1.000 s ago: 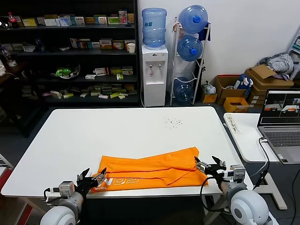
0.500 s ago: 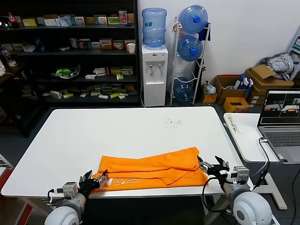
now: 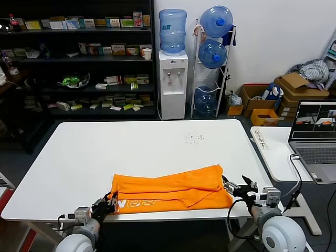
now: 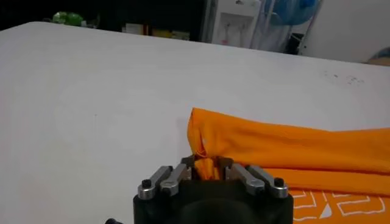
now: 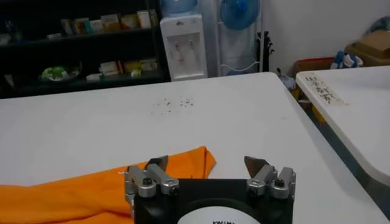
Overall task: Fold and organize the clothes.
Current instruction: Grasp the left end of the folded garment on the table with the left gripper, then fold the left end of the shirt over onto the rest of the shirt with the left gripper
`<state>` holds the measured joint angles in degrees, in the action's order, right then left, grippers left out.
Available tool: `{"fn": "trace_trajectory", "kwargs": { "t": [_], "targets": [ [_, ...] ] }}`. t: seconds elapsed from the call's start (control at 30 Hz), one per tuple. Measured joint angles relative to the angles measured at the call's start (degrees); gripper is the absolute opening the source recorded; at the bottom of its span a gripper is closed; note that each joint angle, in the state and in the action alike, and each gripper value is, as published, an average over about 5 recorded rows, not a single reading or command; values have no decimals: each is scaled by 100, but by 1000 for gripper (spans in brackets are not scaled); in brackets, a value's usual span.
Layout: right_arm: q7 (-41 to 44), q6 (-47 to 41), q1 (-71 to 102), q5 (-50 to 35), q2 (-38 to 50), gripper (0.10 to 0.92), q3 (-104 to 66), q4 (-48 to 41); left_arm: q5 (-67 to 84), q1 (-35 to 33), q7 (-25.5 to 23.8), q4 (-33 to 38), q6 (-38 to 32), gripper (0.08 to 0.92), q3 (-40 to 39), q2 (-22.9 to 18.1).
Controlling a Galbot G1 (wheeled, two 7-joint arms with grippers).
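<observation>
The clothes are one orange T-shirt, folded into a long band along the front edge of the white table, with white lettering showing on its near left part. My left gripper is at the shirt's near left corner. In the left wrist view the left gripper is shut, pinching a bunched fold of the orange T-shirt. My right gripper sits at the shirt's right end. In the right wrist view the right gripper stands open, with the T-shirt's corner lying by one finger and untouched.
A side table with an open laptop stands to the right. Behind the table are a water dispenser, dark shelves and cardboard boxes with a grey cloth heap. Small dark specks mark the far tabletop.
My left gripper has gone from open to shut on the shirt's near left corner. The right gripper has stayed open and drifted slightly right.
</observation>
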<state>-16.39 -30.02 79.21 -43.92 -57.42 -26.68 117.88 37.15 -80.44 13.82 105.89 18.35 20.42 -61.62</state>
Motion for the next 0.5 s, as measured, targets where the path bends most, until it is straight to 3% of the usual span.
{"fn": "trace_trajectory", "kwargs": {
  "t": [0.2, 0.5],
  "targets": [
    [-5, 0, -17, -3, -21, 823, 4, 0, -4, 4, 20, 28, -35, 144, -23, -12],
    [-9, 18, -77, -10, -15, 823, 37, -35, -187, -75, -62, 336, 38, 128, 145, 122]
  ]
}}
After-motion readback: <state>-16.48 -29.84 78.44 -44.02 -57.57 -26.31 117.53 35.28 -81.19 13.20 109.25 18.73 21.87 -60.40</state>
